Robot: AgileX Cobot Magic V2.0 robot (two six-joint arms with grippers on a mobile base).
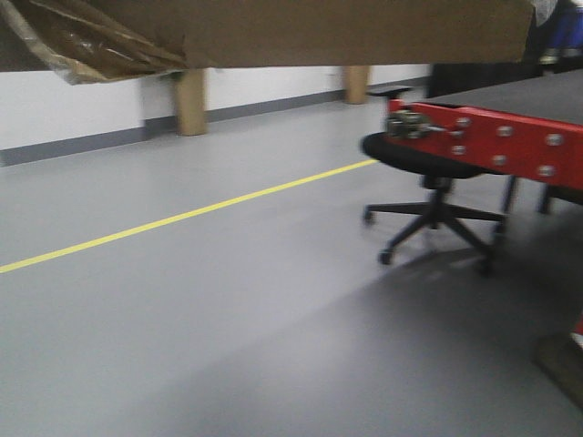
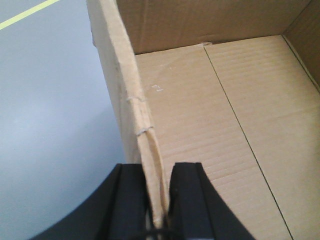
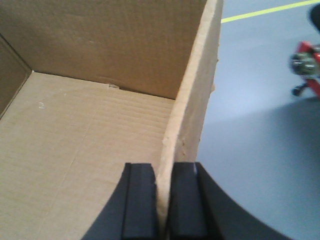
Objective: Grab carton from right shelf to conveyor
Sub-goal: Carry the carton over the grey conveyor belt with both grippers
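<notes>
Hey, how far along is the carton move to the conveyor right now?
Pickup looks done: the carton hangs in the air above the floor. In hand: the left tool and the right tool each clamp one side wall of it. Left to do: reach the red-sided conveyor ahead on the right and set the carton down on it.

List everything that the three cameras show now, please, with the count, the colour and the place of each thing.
carton: one, brown, open, nothing visible inside; top of the front view
conveyor: one, red frame, dark belt; right
office chair: one, black; beside the conveyor
line: one, yellow; across the grey floor
pillars: two, tan; against the white wall
left gripper: one, black; shut on the carton's left wall
right gripper: one, black; shut on the carton's right wall
</notes>
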